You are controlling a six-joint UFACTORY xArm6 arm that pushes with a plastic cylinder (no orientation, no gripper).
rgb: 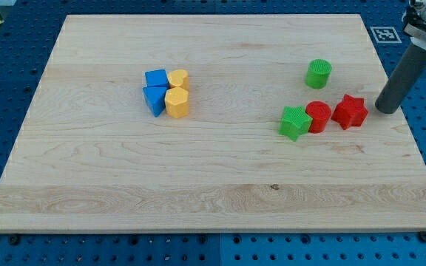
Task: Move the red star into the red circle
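The arm's top is cut off by the frame, so you only see the dark rod, and its tip (pixel 387 111) sits just off the red star (pixel 350 111) at 3 o'clock, not quite touching. This end effector holds nothing. The star looks smooth, lying right of centre on the table (pixel 213 199), touching the red circle (pixel 318 117) at its 9 o'clock.

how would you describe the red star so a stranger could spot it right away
Start at the wooden board and go to its right side, where three blocks sit in a short row. The red star is the rightmost, next to the red circle, with my tip just to its right. It alone is red with pointed arms.
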